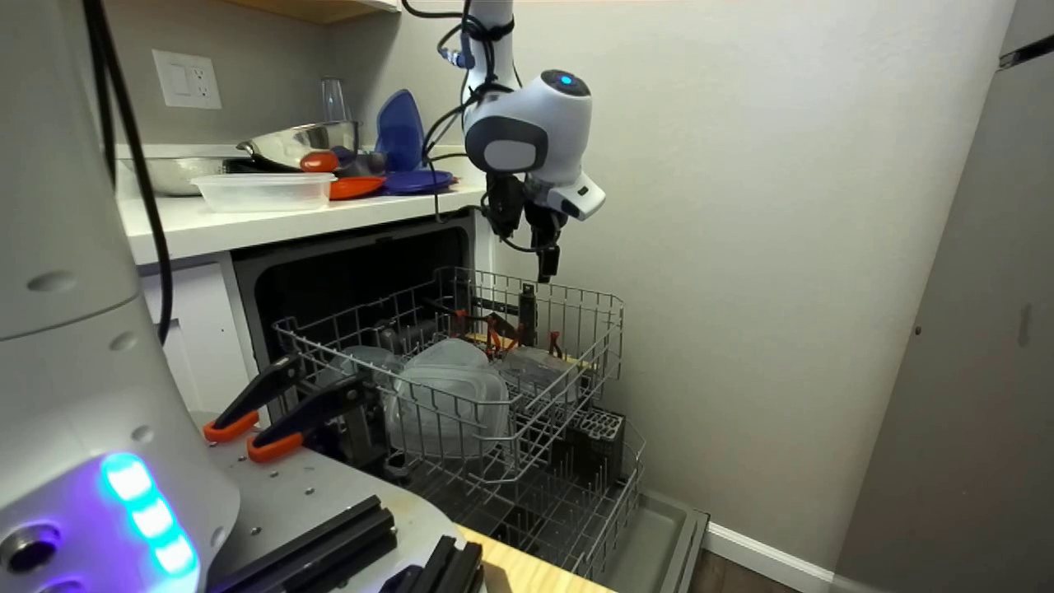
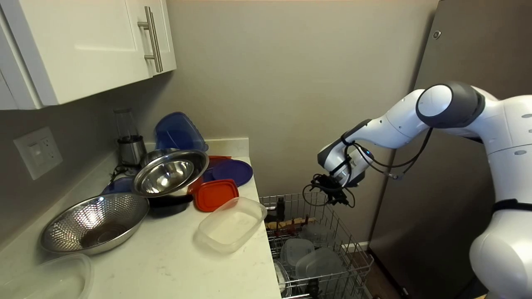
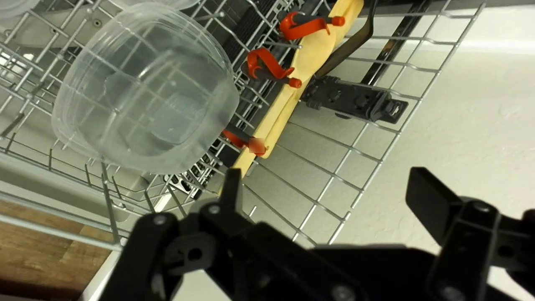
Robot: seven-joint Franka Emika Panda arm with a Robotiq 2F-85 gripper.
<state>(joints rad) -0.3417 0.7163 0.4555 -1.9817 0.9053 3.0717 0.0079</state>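
1. Lowering the gripper (image 3: 325, 184) here might strike the wire rim of the upper rack (image 3: 380, 161), which shows between the jaws
2. Drifting left while low might nudge the clear container (image 3: 146, 92)
3. The gripper hangs spread wide, holding nothing
4. Wooden utensils (image 3: 313, 52) lie below it, in the upper middle of the wrist view, inside the rack beside red clips (image 3: 305, 30), untouched

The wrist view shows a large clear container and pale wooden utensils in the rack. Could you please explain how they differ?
Material look: the large clear container is see-through, while the wooden utensils are opaque and pale tan.
Shape: the large clear container is broad with rounded corners; the wooden utensils are long and narrow.
Shared: both are in the upper rack, and the open claw holds neither.
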